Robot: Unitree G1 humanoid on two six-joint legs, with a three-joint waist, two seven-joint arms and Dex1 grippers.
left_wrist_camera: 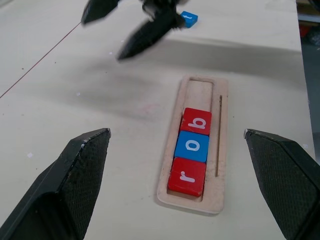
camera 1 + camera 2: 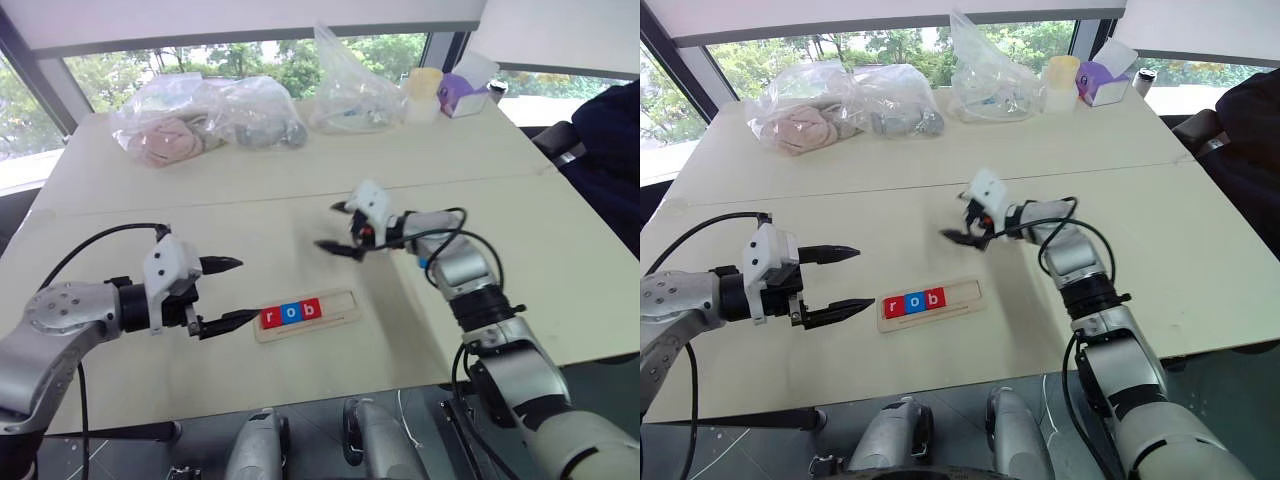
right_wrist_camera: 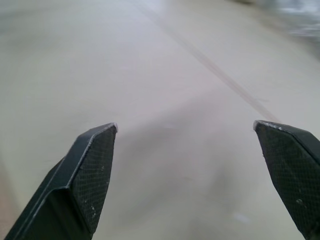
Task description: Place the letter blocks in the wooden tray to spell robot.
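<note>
The wooden tray (image 2: 338,308) lies on the pale table near its front edge. Three letter blocks fill its left part: a red r (image 1: 186,176), a blue o (image 1: 192,146) and a red b (image 1: 196,121). The tray's right end (image 1: 200,95) is bare wood. My left gripper (image 2: 245,290) hovers open just left of the tray, pointing at it, with nothing between its fingers. My right gripper (image 2: 328,226) hangs open and empty above the table behind the tray. Past that gripper a blue o block (image 1: 188,19) lies on the table.
Clear plastic bags (image 2: 160,130) (image 2: 355,90) with contents sit along the table's far side, next to a pale cup (image 2: 425,90) and a purple box (image 2: 465,95). A dark chair (image 2: 610,150) stands at the right. A seam (image 2: 300,195) crosses the tabletop.
</note>
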